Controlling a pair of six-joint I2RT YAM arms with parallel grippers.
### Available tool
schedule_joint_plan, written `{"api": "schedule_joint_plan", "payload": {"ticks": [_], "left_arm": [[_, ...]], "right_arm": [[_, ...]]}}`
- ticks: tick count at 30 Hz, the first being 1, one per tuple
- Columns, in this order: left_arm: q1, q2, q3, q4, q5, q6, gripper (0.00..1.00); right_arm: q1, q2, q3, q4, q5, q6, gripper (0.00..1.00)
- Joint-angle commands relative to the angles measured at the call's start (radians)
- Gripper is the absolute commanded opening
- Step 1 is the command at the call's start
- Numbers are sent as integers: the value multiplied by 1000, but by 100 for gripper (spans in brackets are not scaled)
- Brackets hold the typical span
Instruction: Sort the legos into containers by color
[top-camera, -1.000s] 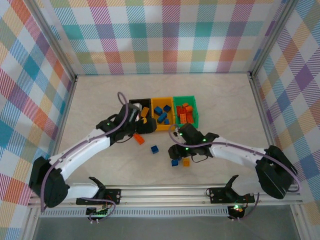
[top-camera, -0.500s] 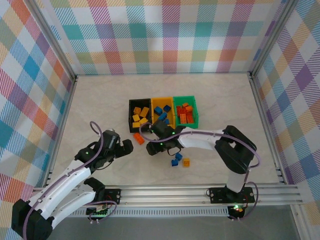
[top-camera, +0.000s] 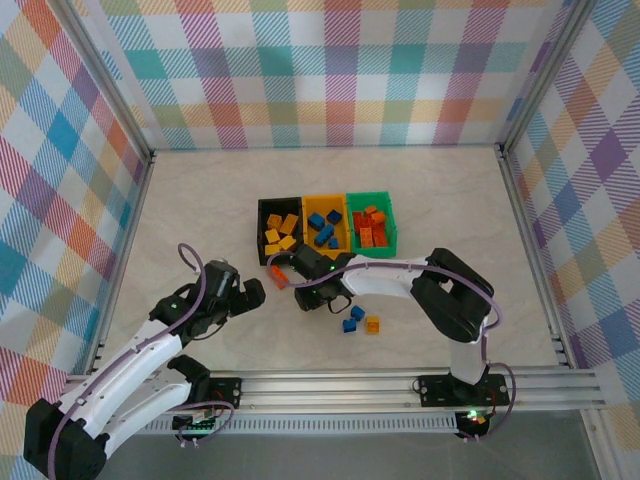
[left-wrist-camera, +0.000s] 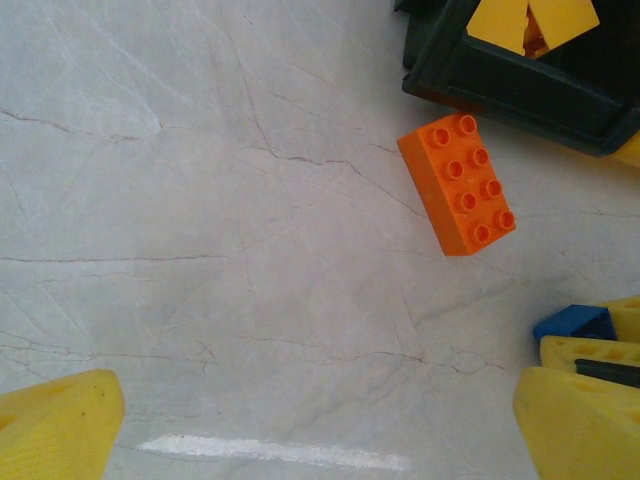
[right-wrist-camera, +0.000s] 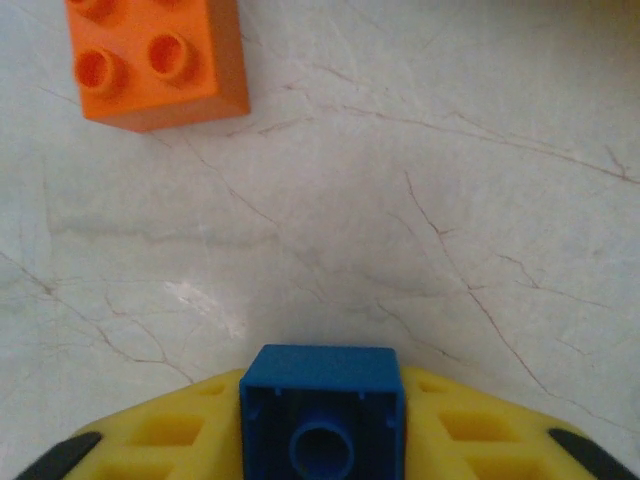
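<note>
The pale marbled worktop (top-camera: 200, 200) carries a black plastic bin (top-camera: 261, 225), a yellow-orange plastic bin (top-camera: 325, 197) and a green plastic bin (top-camera: 392, 225), touching in a row and each holding bricks. The left end effector (left-wrist-camera: 320, 420) gapes wide, empty. The right end effector (right-wrist-camera: 322, 440) is clamped on a small blue studded brick (right-wrist-camera: 322, 415), near an oblong orange brick (left-wrist-camera: 457, 184) lying before the black bin.

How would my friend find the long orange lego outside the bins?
Go to the black bin, leftmost of three mid-table. Just off its near corner the orange brick lies on the table. It is long with eight studs; the other loose orange one, by the blue bricks, is small and square.
</note>
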Motion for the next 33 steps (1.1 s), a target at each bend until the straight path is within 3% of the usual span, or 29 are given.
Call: {"api": "schedule_joint_plan", "payload": {"ticks": [1, 9, 19, 21, 24, 28, 33], "left_arm": [[15, 5, 33, -1, 10, 11, 100], [15, 32, 38, 13, 24, 14, 100], [16, 23, 43, -3, 32, 9, 100], [16, 23, 46, -8, 32, 11, 100], [16, 17, 54, -20, 28, 11, 100], [17, -1, 61, -33, 16, 16, 100], [18, -15, 99, -70, -16, 30, 100]], "right_arm": [[4, -52, -32, 12, 28, -9, 32], [-118, -172, 30, -3, 46, -45, 31], [-300, -21, 234, -1, 23, -58, 36], [-318, 16, 277, -6, 12, -58, 44], [-327, 51, 330, -29, -6, -63, 62], [-316, 9, 304, -8, -37, -65, 66], [-229, -107, 174, 39, -34, -59, 67]]}}
